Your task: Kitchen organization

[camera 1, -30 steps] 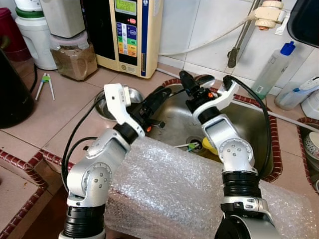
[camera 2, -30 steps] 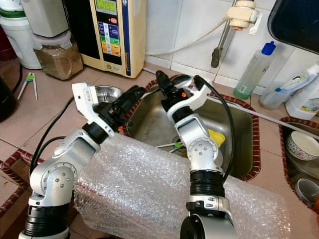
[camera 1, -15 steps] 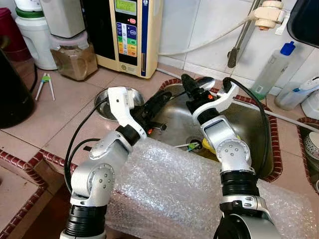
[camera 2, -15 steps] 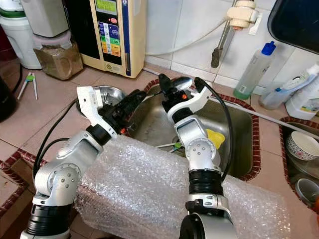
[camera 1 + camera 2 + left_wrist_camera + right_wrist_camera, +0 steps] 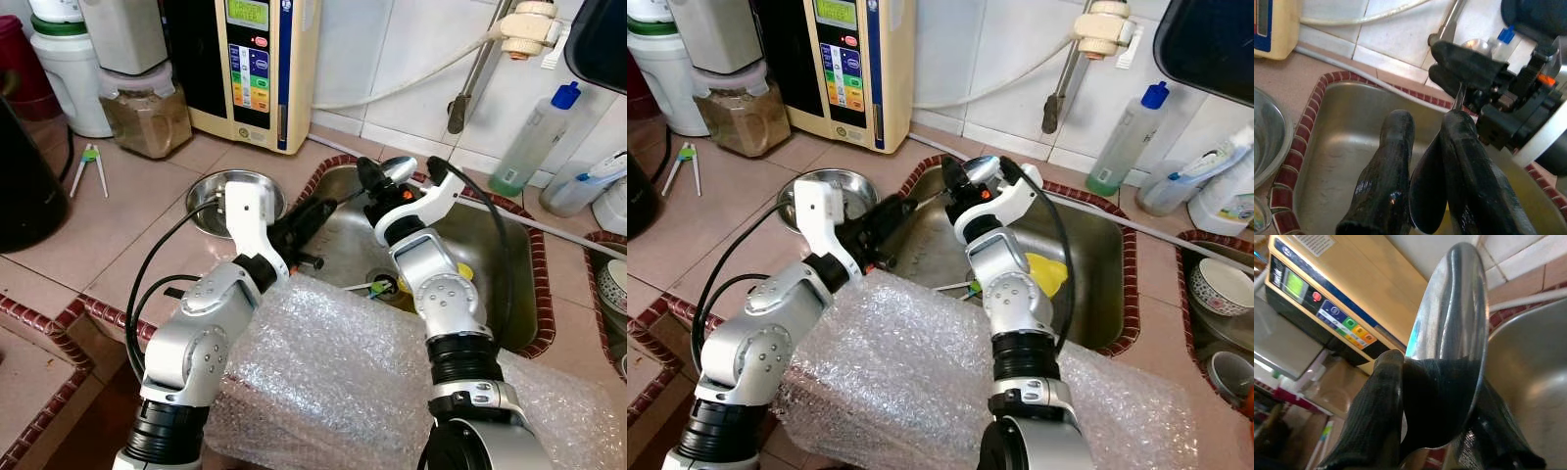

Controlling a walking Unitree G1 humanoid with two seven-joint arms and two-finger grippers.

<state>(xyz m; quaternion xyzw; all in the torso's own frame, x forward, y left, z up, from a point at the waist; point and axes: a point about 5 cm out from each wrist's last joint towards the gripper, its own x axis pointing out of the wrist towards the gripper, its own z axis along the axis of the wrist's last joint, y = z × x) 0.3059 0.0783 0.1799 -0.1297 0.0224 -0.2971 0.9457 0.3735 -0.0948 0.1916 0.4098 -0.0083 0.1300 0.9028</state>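
At the left edge of the head views a dark rounded vessel was cut off by the frame. Left of centre a shallow round steel bowl sat on the tiled counter, partly hidden by the left arm. The left gripper reached over the stainless steel sink rim, its fingers closed on the handle of a spoon. At centre, the right gripper pinched the spoon's shiny steel bowl above the sink. Crumpled bubble wrap covered the lower frame, hiding the counter's front edge.
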